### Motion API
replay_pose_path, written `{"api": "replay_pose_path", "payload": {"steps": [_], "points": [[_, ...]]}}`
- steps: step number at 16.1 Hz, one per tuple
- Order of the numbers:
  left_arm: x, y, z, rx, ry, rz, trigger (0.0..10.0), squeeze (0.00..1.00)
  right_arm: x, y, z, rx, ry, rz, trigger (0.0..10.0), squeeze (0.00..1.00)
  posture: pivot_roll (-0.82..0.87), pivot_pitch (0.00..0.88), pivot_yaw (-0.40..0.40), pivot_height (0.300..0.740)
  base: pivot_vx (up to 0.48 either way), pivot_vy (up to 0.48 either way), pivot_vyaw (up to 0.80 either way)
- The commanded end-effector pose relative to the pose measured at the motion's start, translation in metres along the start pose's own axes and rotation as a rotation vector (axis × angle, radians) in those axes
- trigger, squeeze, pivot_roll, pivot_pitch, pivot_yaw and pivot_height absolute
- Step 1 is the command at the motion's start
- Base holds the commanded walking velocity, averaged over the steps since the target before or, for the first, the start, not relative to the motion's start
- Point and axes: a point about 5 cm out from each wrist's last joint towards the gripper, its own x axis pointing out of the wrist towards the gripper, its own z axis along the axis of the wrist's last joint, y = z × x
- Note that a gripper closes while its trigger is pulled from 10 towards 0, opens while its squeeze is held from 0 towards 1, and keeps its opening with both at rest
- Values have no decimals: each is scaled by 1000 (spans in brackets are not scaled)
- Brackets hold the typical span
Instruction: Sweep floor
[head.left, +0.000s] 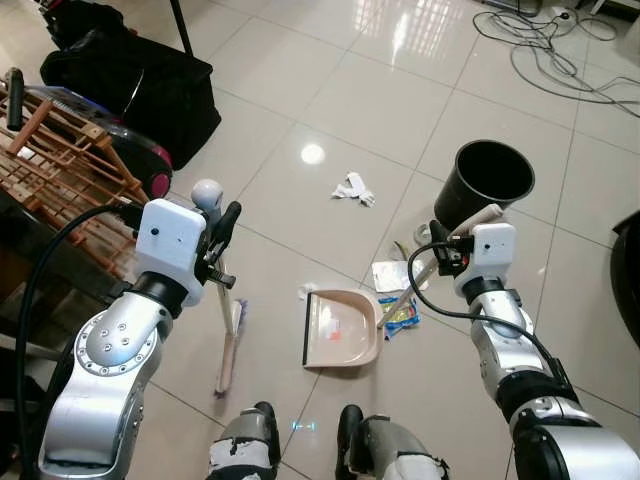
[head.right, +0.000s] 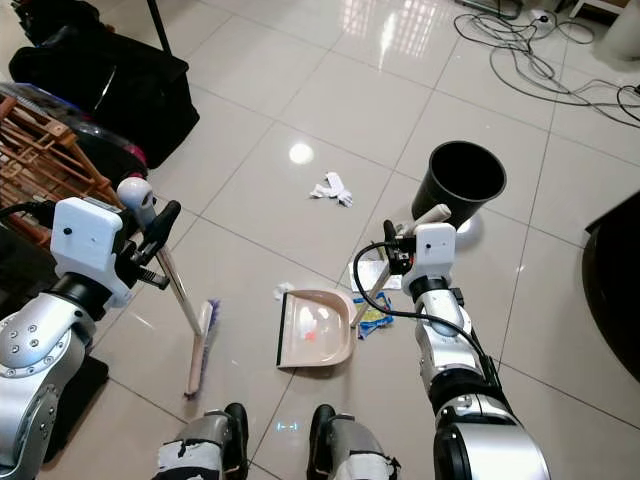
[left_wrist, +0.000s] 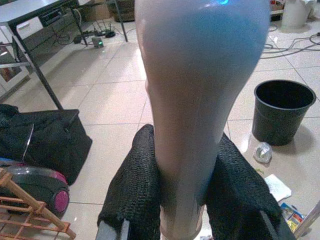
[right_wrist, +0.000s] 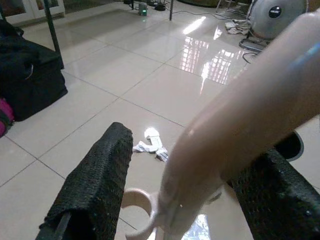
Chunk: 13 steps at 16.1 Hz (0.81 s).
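My left gripper (head.left: 222, 236) is shut on the pale handle of a broom (head.left: 229, 345), just below its rounded top. The broom leans, with its brush head on the tiles by my left foot. In the left wrist view the handle (left_wrist: 195, 100) is clamped between both black fingers (left_wrist: 135, 190). My right gripper (head.left: 446, 250) is shut on the long beige handle (right_wrist: 235, 115) of a pink dustpan (head.left: 340, 328). The dustpan rests flat on the floor with a small reddish scrap inside. Crumpled white paper (head.left: 353, 188) lies further out. Wrappers (head.left: 398, 300) lie beside the dustpan.
A black bin (head.left: 484, 180) stands upright just beyond my right gripper. At the left are a black bag (head.left: 140, 85), a wooden rack (head.left: 60, 160) and a pink-and-black vacuum (head.left: 150, 160). Cables (head.left: 560, 50) trail at the far right, and a dark object (head.left: 628, 270) sits at the right edge.
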Motion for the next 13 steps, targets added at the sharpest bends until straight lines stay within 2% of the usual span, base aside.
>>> {"api": "replay_pose_path", "payload": {"steps": [1, 5, 6, 7, 8, 9, 10, 11, 12, 13], "points": [[-2, 3, 5, 19, -15, 1, 10000, 0, -3, -7, -4, 14, 17, -24, 10000, 0, 252, 279, -43, 740, 0, 0, 0], [-5, 3, 4, 18, -10, 4, 10000, 0, -2, -10, -4, 26, 27, -30, 10000, 0, 251, 279, -41, 740, 0, 0, 0], [-5, 3, 4, 17, -8, 2, 10000, 0, -3, -10, -5, 31, 30, -32, 8431, 0, 249, 279, -41, 740, 0, 0, 0], [-5, 2, 4, 16, -7, 0, 10000, 0, -3, -10, -6, 36, 33, -35, 8431, 0, 249, 278, -41, 740, 0, 0, 0], [-5, 1, 4, 15, -8, -3, 10000, 0, -4, -10, -7, 38, 36, -36, 6471, 0, 251, 275, -41, 740, 0, 0, 0], [-5, 0, 5, 12, -9, -6, 10000, 0, -6, -9, -10, 42, 43, -37, 9059, 0, 251, 276, -39, 740, 0, 0, 0], [-5, 0, 5, 12, -9, -9, 10000, 0, -8, -8, -12, 45, 47, -36, 10000, 0, 254, 274, -35, 740, 0, 0, 0], [-5, 0, 5, 13, -8, -11, 10000, 0, -8, -8, -12, 48, 46, -35, 10000, 0, 256, 273, -31, 740, 0, 0, 0], [-7, 1, 4, 17, -2, -15, 10000, 0, -8, -7, -12, 61, 43, -34, 7725, 0, 254, 278, -32, 740, 0, 0, 0], [-7, 1, 4, 17, -2, -15, 10000, 0, -8, -7, -12, 61, 43, -34, 7725, 0, 254, 278, -32, 740, 0, 0, 0]]}}
